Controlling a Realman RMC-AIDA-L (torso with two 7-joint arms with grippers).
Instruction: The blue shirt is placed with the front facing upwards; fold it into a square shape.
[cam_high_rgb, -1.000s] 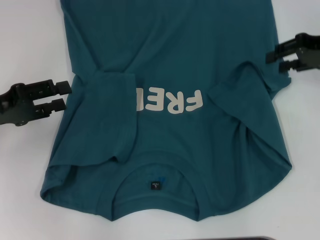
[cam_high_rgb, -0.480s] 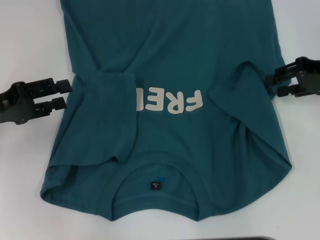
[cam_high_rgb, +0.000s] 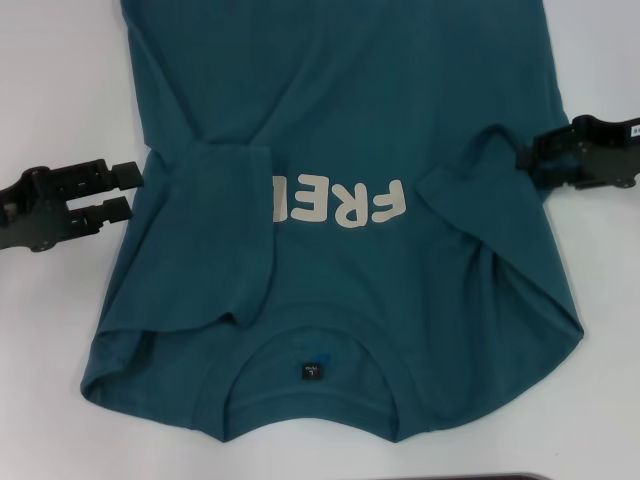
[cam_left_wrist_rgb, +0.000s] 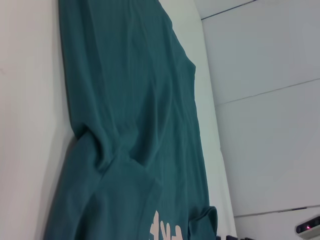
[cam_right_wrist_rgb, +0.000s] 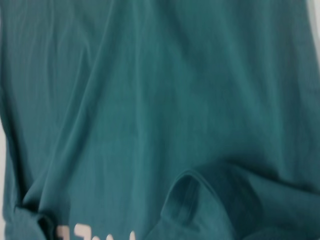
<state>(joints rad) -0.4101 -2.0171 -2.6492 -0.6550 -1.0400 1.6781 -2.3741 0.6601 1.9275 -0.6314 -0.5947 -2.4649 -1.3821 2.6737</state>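
Observation:
The blue shirt (cam_high_rgb: 350, 120) lies flat on the white table (cam_high_rgb: 60, 90) with its collar and dark neck label (cam_high_rgb: 310, 371) towards me. Both sleeves are folded inward over the chest. The left one (cam_high_rgb: 225, 230) covers part of the pale letters (cam_high_rgb: 345, 203). My left gripper (cam_high_rgb: 122, 190) is open beside the shirt's left edge, level with the folded sleeve and just off the cloth. My right gripper (cam_high_rgb: 532, 168) is open at the shirt's right edge, next to the folded right sleeve (cam_high_rgb: 480, 175). The right wrist view is filled by the shirt (cam_right_wrist_rgb: 150, 100) and that sleeve's opening (cam_right_wrist_rgb: 187, 197).
Bare white table shows on both sides of the shirt and in front of the collar (cam_high_rgb: 310, 460). In the left wrist view the shirt (cam_left_wrist_rgb: 130, 125) runs along the table, with a pale wall (cam_left_wrist_rgb: 265, 100) behind it. A dark strip (cam_high_rgb: 500, 477) lies at the table's near edge.
My right gripper has moved inward and slightly nearer, down to the shirt's right edge by the folded sleeve. The left gripper and the shirt have stayed still.

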